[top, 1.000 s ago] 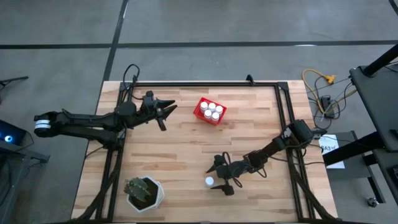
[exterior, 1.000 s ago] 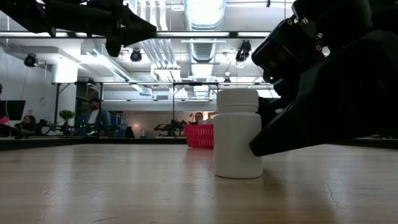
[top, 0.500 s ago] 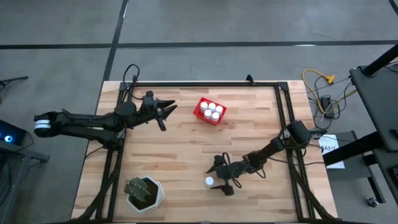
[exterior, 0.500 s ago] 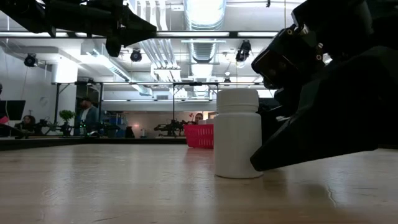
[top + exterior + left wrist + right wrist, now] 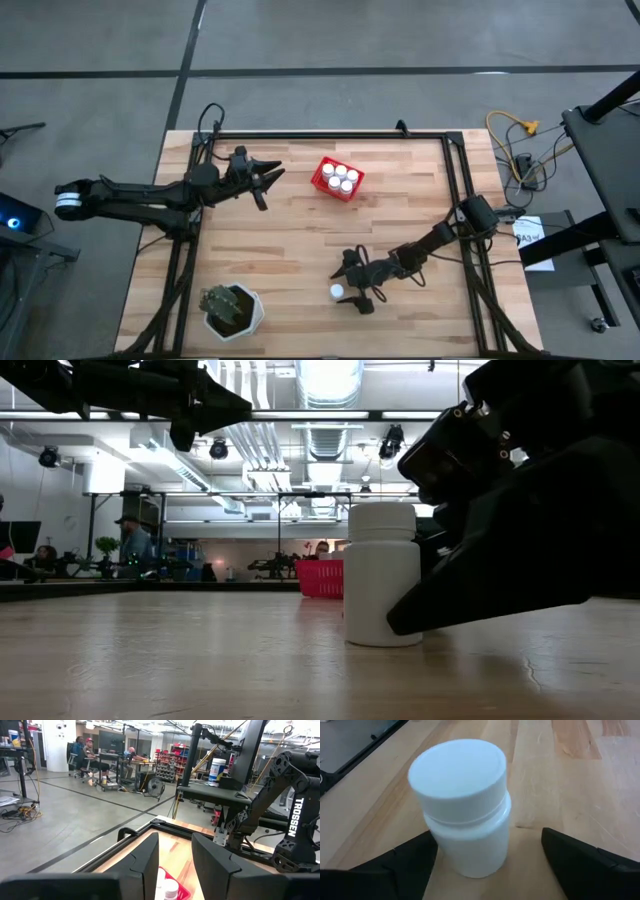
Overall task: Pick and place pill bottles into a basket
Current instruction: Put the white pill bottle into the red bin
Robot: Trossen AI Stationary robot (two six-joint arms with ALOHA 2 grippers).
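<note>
One white pill bottle (image 5: 338, 292) stands upright on its base on the wooden table near the front edge. It also shows in the low view (image 5: 381, 575) and the right wrist view (image 5: 465, 805). My right gripper (image 5: 350, 287) is open and low over the table, with one finger on either side of the bottle. The red basket (image 5: 322, 172) stands at the far middle and holds several white-capped bottles (image 5: 341, 178). My left gripper (image 5: 272, 180) is mostly closed and empty, above the table to the left of the basket. My right gripper comes at the bottle slanting down from the table's right. One finger (image 5: 405, 862) stands close against the lower side of the bottle's body (image 5: 440, 850); I cannot tell whether it touches. The other finger (image 5: 580, 862) stands apart from the bottle.
A white hexagonal pot with a green plant (image 5: 232, 310) stands at the front left corner. A black frame (image 5: 330, 135) runs along the table's far edge and both sides. Bare wood lies between the bottle and the basket.
My right gripper has sunk a little. The bottle has stayed where it stood.
</note>
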